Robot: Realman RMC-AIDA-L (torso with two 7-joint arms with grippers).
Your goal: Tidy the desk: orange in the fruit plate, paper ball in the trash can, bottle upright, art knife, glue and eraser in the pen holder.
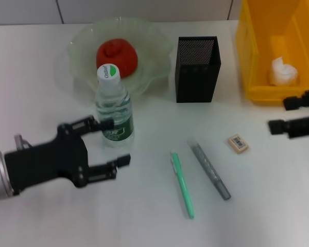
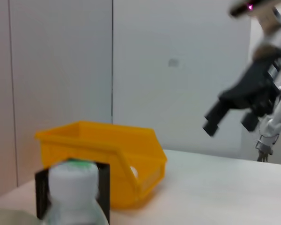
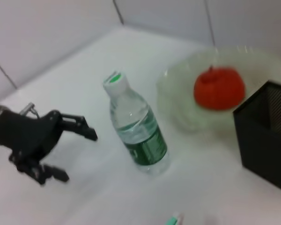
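Yellow trash can (image 1: 257, 77) already holds the paper ball (image 1: 283, 71); that item I judge closed. Taking the pen holder (image 1: 197, 69) as my landmark: the fruit plate (image 1: 82, 46) sits just beside it on my left side, with the orange (image 1: 117, 55) inside, also done. The bottle (image 1: 113, 110) stands upright, nearer me than the plate and to the holder's left, cap up; done as well.

Outstanding: the eraser (image 1: 238, 143) lies flat on the tabletop (image 1: 144, 221), nearer me than the holder and slightly toward the trash can. A green pen-shaped item (image 1: 182, 183) and a grey stick-shaped one (image 1: 210, 170) lie side by side, apart, nearer still; which is art knife and which glue I cannot tell. The holder shows nothing inside from the head view.

My left gripper (image 1: 111, 142) hangs just beside the bottle, jaws spread, gripping nothing. My right gripper (image 1: 279, 114) sits by the trash can's near edge, jaws spread and empty.

Roughly half complete, by my estimate.
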